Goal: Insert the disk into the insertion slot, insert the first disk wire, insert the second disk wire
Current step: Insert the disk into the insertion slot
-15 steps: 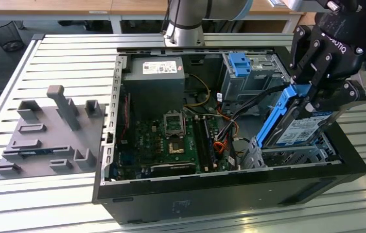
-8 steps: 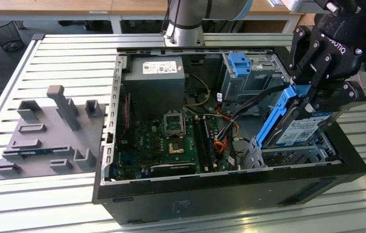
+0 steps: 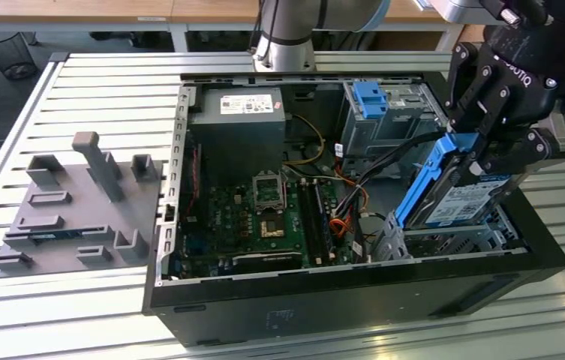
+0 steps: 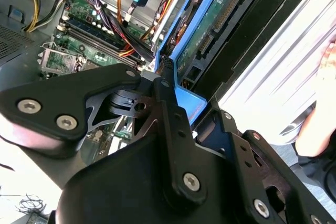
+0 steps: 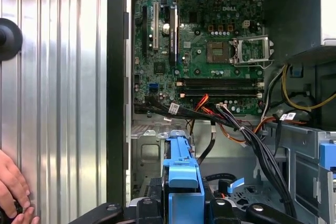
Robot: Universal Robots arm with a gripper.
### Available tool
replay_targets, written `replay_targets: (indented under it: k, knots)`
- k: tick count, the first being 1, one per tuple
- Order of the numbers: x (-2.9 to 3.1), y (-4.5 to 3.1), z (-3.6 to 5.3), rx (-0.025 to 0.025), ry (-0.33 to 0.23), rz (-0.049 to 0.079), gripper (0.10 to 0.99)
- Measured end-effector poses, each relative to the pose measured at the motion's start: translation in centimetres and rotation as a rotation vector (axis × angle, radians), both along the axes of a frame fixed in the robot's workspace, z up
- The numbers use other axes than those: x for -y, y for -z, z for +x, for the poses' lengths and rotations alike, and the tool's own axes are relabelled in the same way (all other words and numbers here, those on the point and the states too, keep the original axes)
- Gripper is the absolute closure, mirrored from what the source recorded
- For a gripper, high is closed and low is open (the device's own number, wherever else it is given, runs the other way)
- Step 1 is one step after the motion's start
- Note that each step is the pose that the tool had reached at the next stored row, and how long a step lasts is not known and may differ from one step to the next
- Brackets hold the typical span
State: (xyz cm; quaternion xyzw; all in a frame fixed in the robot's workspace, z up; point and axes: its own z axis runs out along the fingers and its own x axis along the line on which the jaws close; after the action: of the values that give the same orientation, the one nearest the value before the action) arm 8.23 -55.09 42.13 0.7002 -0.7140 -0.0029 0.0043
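Blue-framed disk (image 3: 462, 201) clamped in tool (image 3: 482, 154) — tilted over insertion slot (image 3: 444, 241).

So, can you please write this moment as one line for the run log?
hand: shut on disk | disk: tilted, lower end over insertion slot | state: not seated

Exterior view looks down on the open case (image 3: 312, 300); both close wrist views share its motherboard (image 5: 199, 72).
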Motion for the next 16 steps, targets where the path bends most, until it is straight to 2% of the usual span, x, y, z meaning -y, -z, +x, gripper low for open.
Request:
replay_targets:
  k: [16]
  knots:
    - [0.00, 1.30, 0.02, 0.0000, 0.000, 0.000, 0.718]
